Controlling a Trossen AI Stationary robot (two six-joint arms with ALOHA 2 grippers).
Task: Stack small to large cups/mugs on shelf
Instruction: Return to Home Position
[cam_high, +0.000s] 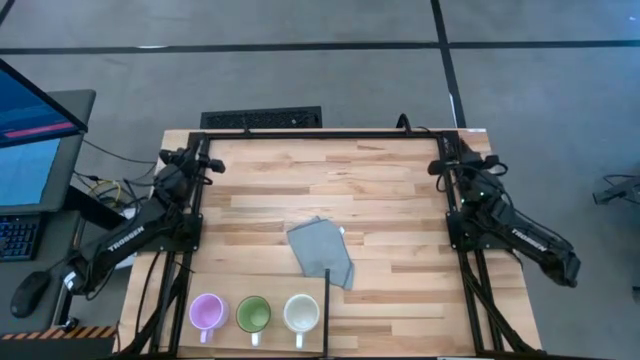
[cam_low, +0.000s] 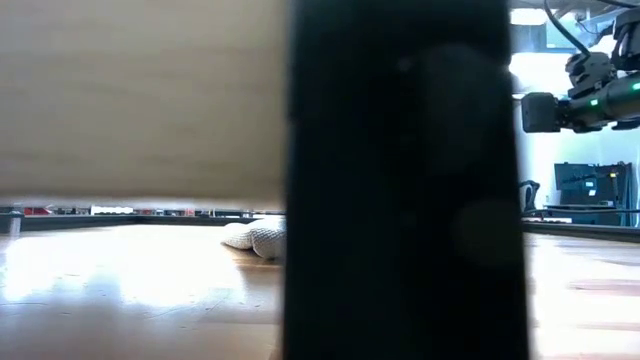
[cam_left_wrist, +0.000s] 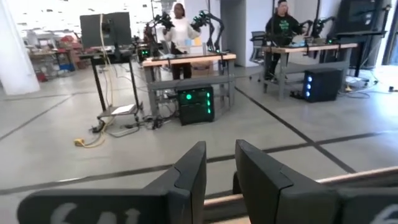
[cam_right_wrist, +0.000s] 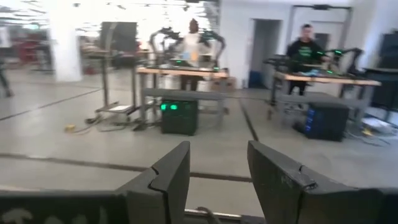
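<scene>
Fingers (cam_left_wrist: 186, 177) of the left gripper (cam_left_wrist: 219, 149) stand slightly parted, those of the right gripper (cam_right_wrist: 217, 152) wider, both empty, at the far corners of the table (cam_high: 400, 200). Well apart from them, at the near edge, the purple mug (cam_high: 207, 312), green mug (cam_high: 253, 314) and cream-white mug (cam_high: 301, 313) sit in a row on the shelf (cam_high: 260, 285), near the grey cloth (cam_high: 322, 254).

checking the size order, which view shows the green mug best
The high view: the green mug stands on the shelf between the purple mug and the white mug. The low view is blocked by the shelf's underside and a black post; both wrist views face the room, no mug.
</scene>
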